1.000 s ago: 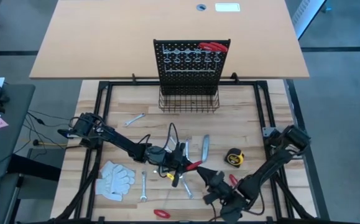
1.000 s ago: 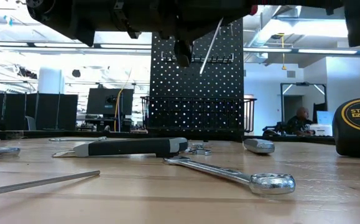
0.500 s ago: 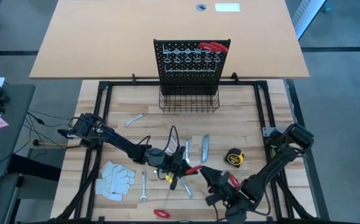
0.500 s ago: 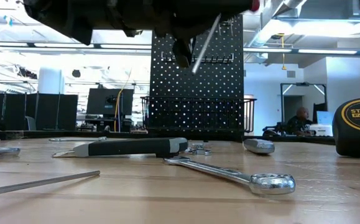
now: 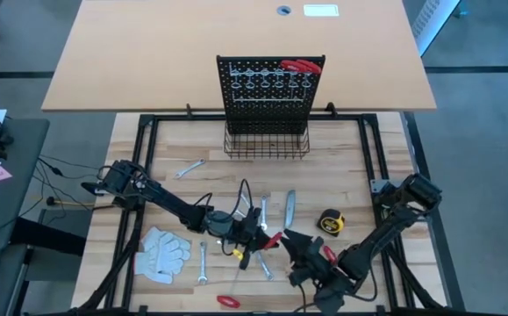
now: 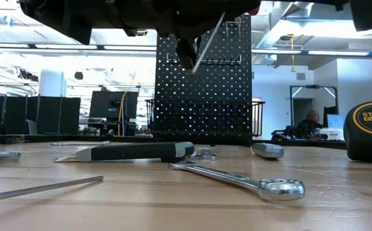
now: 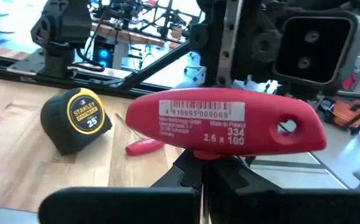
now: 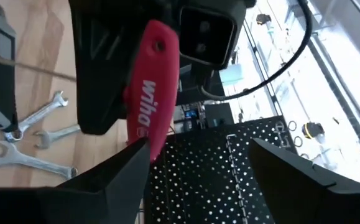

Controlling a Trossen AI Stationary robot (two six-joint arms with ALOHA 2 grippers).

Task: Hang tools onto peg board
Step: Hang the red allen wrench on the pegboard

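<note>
- Left gripper (image 7: 201, 163): clenched on a red T-handle hex key (image 7: 226, 127), held above the table.
- Right gripper (image 8: 195, 165): fingers spread, just beside that handle, gripping nothing.
- Tape measure (image 7: 77, 118): on the table beyond the left gripper.
- Peg board (image 5: 269, 88): upright, farthest off.

Right hand (image 5: 290, 247) opened wider beside red T-handle key (image 7: 226, 120); shaft tilted further.

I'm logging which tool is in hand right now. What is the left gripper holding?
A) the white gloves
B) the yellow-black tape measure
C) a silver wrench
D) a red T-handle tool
D: in the left wrist view the left gripper is shut on the red T-handle tool, while the tape measure sits on the table beyond.
</note>
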